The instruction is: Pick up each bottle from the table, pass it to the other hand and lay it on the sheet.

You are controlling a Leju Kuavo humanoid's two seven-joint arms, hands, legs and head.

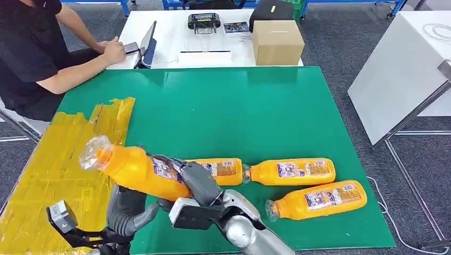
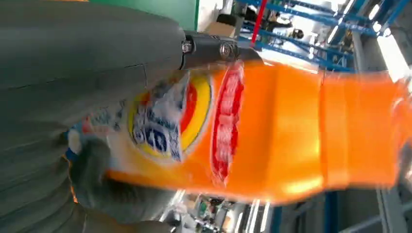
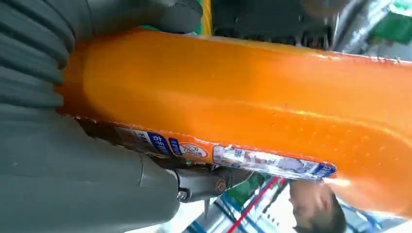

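An orange juice bottle (image 1: 133, 169) hangs tilted above the table's front left, its clear cap end toward the yellow sheet (image 1: 48, 170). My right hand (image 1: 199, 183) grips its labelled lower end; in the right wrist view the bottle (image 3: 252, 92) lies between thumb and fingers. My left hand (image 1: 127, 210) is under the bottle's middle, and in the left wrist view its thumb and fingers (image 2: 97, 194) stand open around the bottle (image 2: 291, 131). Three more orange bottles lie on the green mat (image 1: 228, 111): one (image 1: 223, 171) partly behind my right hand, one (image 1: 292, 171) beside it, one (image 1: 319, 201) nearer the front.
A person (image 1: 37, 58) sits at the far left with a hand by a laptop (image 1: 148, 45). On the white table behind the mat stand a cardboard box (image 1: 276, 41) and a black device (image 1: 203, 21). A white table (image 1: 404, 74) stands to the right.
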